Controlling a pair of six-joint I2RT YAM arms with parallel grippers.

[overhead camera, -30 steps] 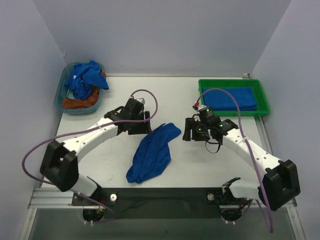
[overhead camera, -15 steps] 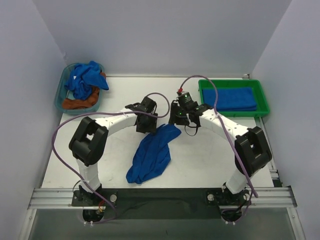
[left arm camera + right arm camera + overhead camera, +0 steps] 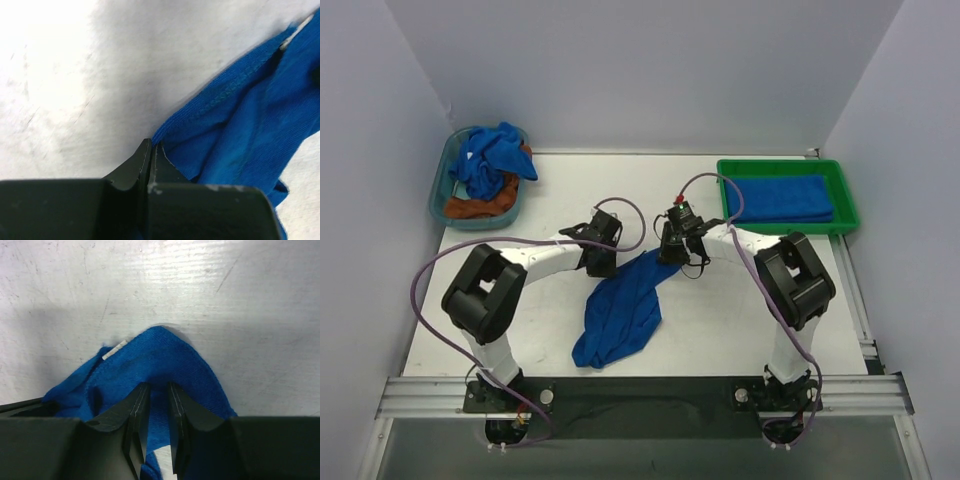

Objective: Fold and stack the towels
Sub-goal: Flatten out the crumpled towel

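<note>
A: How do the left fingers (image 3: 127, 170) stand?
B: They are pressed flat together, tips at the hemmed edge of the rumpled blue cloth towel (image 3: 240, 130). Whether cloth is caught between them cannot be told.
A: And the right fingers (image 3: 134, 407)?
B: They are closed to a narrow slit over that towel's far corner, with cloth between them.
A: Where does the towel lie?
B: In the middle of the white desk (image 3: 740, 320), trailing toward the near edge. A folded blue towel (image 3: 782, 197) sits in the green plastic tray (image 3: 785, 163) at far right.
</note>
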